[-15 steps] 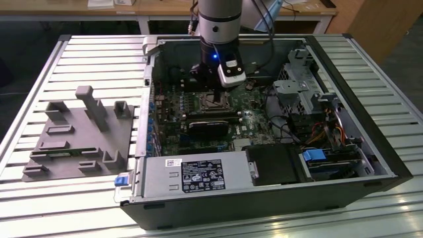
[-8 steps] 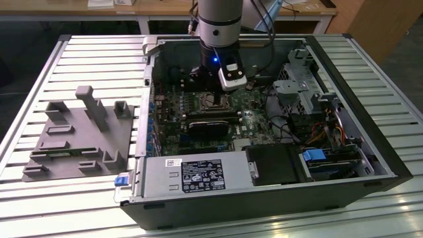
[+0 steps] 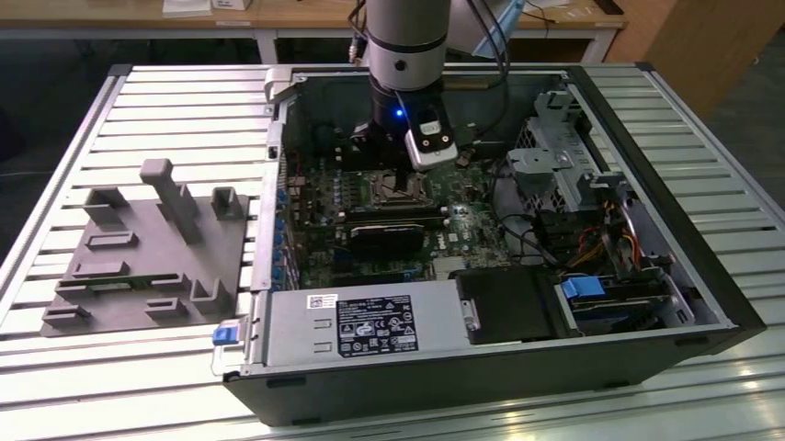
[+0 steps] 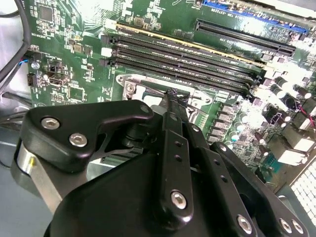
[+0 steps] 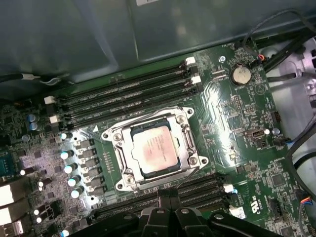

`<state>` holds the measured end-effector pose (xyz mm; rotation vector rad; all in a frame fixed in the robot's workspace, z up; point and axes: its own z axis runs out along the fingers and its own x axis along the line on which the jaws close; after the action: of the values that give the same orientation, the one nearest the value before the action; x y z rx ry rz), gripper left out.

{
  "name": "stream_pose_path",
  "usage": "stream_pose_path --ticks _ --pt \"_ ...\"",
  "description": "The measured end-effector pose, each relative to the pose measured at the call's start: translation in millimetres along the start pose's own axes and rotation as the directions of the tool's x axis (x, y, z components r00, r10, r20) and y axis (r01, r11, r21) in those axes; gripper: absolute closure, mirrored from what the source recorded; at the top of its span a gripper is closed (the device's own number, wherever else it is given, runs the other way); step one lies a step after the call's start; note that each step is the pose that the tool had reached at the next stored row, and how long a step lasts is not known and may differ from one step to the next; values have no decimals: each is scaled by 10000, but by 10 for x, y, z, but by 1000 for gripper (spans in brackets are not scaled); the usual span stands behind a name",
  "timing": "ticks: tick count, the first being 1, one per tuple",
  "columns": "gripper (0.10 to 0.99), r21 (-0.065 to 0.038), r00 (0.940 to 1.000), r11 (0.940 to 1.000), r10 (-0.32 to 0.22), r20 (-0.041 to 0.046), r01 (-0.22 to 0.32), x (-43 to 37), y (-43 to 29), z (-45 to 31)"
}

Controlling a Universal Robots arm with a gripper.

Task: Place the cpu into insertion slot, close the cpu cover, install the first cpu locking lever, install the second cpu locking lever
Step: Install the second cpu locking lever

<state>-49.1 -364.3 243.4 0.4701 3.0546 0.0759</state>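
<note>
In the first wrist view the cpu point(image 5: 154, 150), a pale silver square chip, lies flat in the insertion slot point(image 5: 120, 181). The cpu cover point(image 5: 184, 146), a silver frame plate, lies down around it. My gripper point(image 5: 170, 196) hangs just beside the socket edge nearest the wrist, its black fingers pressed together with nothing seen between them. In the second wrist view the gripper point(image 4: 173, 98) has its tip close over the socket's shiny rim point(image 4: 131, 89). The exterior view has the gripper point(image 3: 390, 172) low over the insertion slot point(image 3: 395, 190) inside the open computer case. Whether the locking levers are latched I cannot tell.
Long black memory slots point(image 5: 128, 94) flank the socket on two sides. A black heatsink block point(image 3: 382, 241), a power supply point(image 3: 362, 323), a drive cage point(image 3: 564, 156) and loose cables point(image 3: 540, 239) crowd the case. A grey fixture point(image 3: 147, 248) sits at the exterior view's left.
</note>
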Motion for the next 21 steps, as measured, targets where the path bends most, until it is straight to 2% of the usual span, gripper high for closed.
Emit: stream_pose_path --ticks 8,15,18,21 --pt "984 -1 10000 10000 -8 0 8 11 -5 10" --pt "984 -8 10000 10000 -26 -4 26 40 -23 53" --pt "984 -62 10000 10000 -58 -22 58 56 -37 72" --pt "984 -159 9999 9998 -101 -53 100 67 -57 96"
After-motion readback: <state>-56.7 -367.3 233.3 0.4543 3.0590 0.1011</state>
